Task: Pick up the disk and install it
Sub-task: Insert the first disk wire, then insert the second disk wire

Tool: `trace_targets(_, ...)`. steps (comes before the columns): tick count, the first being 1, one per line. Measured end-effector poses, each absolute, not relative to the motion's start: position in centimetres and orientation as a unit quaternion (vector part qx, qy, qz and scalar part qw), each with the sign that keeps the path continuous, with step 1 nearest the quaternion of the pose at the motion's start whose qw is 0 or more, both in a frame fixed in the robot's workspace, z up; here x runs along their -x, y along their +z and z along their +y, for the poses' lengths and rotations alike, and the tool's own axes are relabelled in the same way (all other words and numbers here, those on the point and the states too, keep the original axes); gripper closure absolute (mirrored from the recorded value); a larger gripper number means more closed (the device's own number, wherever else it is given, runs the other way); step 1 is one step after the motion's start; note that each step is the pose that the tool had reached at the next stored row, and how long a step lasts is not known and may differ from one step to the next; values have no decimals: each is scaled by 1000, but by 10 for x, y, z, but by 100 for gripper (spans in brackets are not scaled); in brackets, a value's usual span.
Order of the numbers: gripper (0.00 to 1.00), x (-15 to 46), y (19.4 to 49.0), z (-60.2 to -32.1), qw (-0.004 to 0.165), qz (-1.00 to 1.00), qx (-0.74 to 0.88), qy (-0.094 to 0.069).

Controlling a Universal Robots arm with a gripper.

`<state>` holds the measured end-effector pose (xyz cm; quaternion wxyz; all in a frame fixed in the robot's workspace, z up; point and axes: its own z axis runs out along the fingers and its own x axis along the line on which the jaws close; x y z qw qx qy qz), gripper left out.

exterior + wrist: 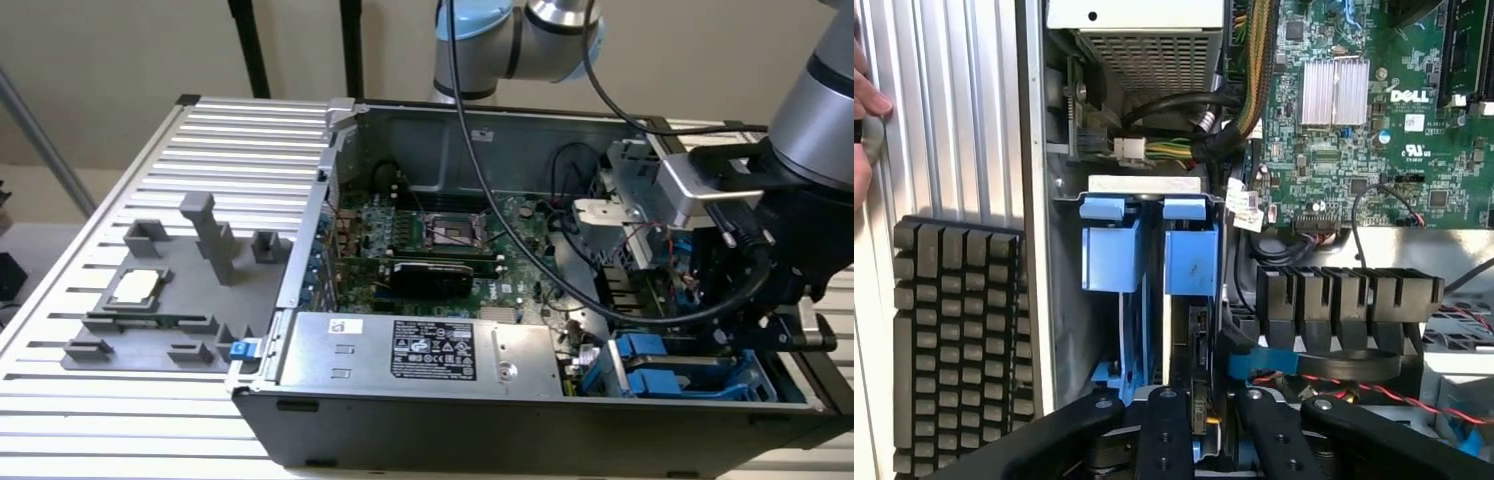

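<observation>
In the exterior view the arm (814, 110) comes in from the exterior view's right and bends down into the open computer case (534, 260), its wrist over the drive bay at the case's front corner on that side. The claw (727, 330) is down among the cables there, largely hidden by the arm's own body. Blue carriers (661, 365) stand in the bay just beside the power supply (427, 350). The case sits on a ribbed metal surface (134, 150), with a grey fixture (160, 300) holding a small silver chip (136, 287) well apart from the case.

In the wrist view the claw (1199, 420) points into the drive bay, its two black fingers (1164, 430) set narrowly apart and closed on the edge of the disk (1197, 345), which stands upright between them. The disk sits in the bay just beside two blue carriers (1189, 250), partly down in its slot. The motherboard (1374, 110) lies beside the bay. A person's fingertips (866, 100) rest on the ribbed surface outside the case wall.
</observation>
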<state>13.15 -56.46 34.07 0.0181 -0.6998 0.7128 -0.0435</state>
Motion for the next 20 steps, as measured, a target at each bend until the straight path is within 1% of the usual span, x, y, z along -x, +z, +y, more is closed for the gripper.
trace_targets(11, 75, -130, 374, -565, 18, 713, 700, -44)
trace_targets(16, 75, -119, 374, -564, 18, 713, 700, -44)
trace_targets(20, 75, -108, 374, -558, 19, 713, 700, -44)
